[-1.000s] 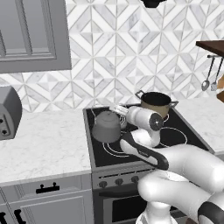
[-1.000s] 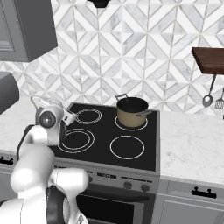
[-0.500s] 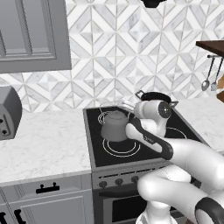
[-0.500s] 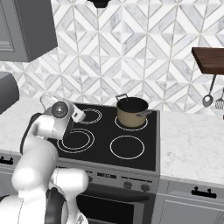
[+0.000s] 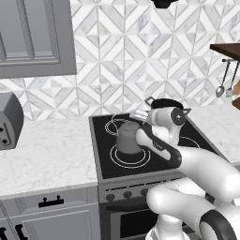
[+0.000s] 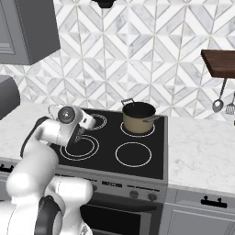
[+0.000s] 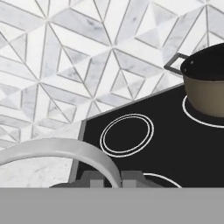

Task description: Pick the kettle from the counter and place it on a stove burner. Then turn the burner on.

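Room: you are looking at a rendered kitchen with a grey-and-white diamond-tile backsplash, grey cabinets, and a white marbled desk [image 5: 51, 150] on either side of a black glass cooktop [image 6: 151, 151].
What has changed: half a second ago the kettle [image 5: 128, 137] hung nearer the back of the cooktop; a second ago it was further left, close to the cooktop's left edge. It is now over the front-left double-ring circle.
Kettle now: in the left base view it sits within or just above the stove burner [image 5: 130, 156]; you cannot tell from these views whether its base touches the glass.
Tool: the tool [image 7: 110, 178] is clamped on the kettle's arched wire handle [image 7: 61, 151], which curves across the bottom of the hand view between the two finger tips.
Meaning for the task: the carry looks almost finished. You would judge that the next move is to set the kettle down, let go, then reach for a knob.
Other things: a tan two-handled pot [image 6: 138, 117] stands on the back-right circle, well apart from the kettle; a toaster [image 5: 9, 121] sits on the left desk.
Knobs: a row of dark knobs [image 5: 127, 194] runs along the stove front.
Writing: you can read no brand, label or lettering anywhere.
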Controlling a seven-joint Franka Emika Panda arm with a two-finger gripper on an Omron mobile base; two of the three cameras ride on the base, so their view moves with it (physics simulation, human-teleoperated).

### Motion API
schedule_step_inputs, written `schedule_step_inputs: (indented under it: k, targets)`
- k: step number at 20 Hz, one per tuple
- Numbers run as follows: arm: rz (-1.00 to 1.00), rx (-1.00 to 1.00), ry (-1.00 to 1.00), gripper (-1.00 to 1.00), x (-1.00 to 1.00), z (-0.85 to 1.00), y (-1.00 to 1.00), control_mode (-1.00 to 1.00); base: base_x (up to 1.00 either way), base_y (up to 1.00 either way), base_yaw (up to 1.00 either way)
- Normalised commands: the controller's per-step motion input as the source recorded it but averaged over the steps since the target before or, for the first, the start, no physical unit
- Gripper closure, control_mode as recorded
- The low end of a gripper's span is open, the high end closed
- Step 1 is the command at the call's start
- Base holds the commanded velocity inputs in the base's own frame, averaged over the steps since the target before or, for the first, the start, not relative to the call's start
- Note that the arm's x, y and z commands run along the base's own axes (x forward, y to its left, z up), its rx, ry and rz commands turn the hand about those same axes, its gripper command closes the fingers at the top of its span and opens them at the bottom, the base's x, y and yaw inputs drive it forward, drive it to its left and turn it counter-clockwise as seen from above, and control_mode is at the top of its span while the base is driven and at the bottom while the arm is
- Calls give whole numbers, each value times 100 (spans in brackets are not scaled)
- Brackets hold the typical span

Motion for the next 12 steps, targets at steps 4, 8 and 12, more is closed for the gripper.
schedule_step_inputs:
  k: [4,8,12]
  targets:
    - [0,-3,0,100,9,-9,-4,-100,0,0,0]
    - [0,-3,0,100,5,-19,-5,-100,0,0,0]
    - [0,-2,0,100,1,-24,-13,-100,0,0,0]
